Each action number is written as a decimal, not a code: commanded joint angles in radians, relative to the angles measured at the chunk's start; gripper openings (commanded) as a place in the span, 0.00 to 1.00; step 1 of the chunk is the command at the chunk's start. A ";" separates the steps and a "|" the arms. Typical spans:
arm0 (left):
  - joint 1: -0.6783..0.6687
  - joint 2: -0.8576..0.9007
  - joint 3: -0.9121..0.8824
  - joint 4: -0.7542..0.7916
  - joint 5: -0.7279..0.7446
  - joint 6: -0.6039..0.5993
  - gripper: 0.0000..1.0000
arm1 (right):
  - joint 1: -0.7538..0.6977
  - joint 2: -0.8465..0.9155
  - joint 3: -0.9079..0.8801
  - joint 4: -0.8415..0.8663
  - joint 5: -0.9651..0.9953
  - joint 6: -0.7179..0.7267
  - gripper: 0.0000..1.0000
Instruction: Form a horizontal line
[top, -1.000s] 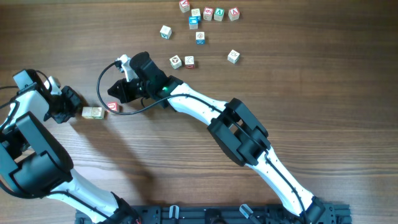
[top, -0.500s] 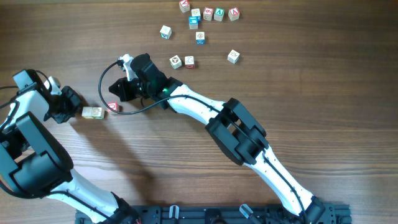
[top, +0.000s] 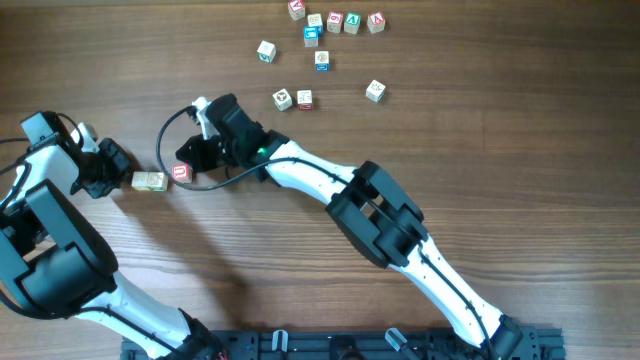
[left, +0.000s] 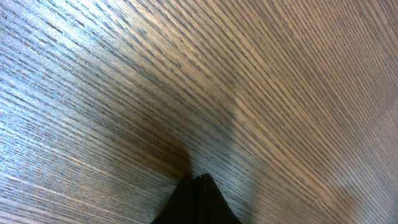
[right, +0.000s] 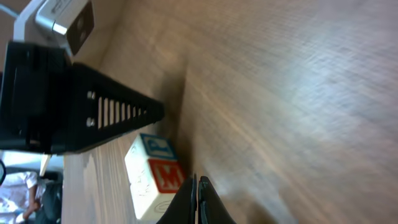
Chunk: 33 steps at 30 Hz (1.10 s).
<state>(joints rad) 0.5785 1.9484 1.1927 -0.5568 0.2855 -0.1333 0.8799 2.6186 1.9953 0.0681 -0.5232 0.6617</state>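
Two pale wooden cubes (top: 150, 181) lie side by side at the left of the table. A red-marked cube (top: 181, 172) sits at their right end, slightly higher and askew; whether it touches them I cannot tell. My left gripper (top: 126, 180) is shut, its tip at the left end of this row. My right gripper (top: 186, 160) is shut too, its tip just above and right of the red-marked cube. The right wrist view shows the cubes (right: 155, 177) with red and blue letter faces beside my shut right gripper (right: 198, 182), with the left fingers (right: 124, 112) beyond. In the left wrist view my left gripper (left: 199, 179) is over bare wood.
Several loose letter cubes lie at the top centre: a short row (top: 343, 21), one with a blue face (top: 311, 36), a pair (top: 294, 99) and single ones (top: 375, 90) (top: 266, 50). A black cable (top: 163, 130) loops beside the right wrist.
The right gripper has shifted a little toward the front, onto the red-marked cube, which has not moved toward the pale pair. The left arm has not moved.
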 joint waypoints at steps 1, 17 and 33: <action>0.001 -0.013 -0.009 0.003 0.017 -0.006 0.04 | 0.016 0.028 -0.004 -0.006 -0.016 -0.003 0.05; 0.001 -0.013 -0.009 0.003 0.017 -0.006 0.04 | 0.017 0.028 -0.004 -0.024 -0.039 -0.003 0.05; 0.001 -0.013 -0.009 0.003 0.017 -0.006 0.04 | 0.015 0.027 0.001 0.019 -0.035 -0.029 0.05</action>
<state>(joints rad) 0.5785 1.9484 1.1927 -0.5568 0.2859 -0.1333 0.8978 2.6190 1.9953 0.0654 -0.5602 0.6598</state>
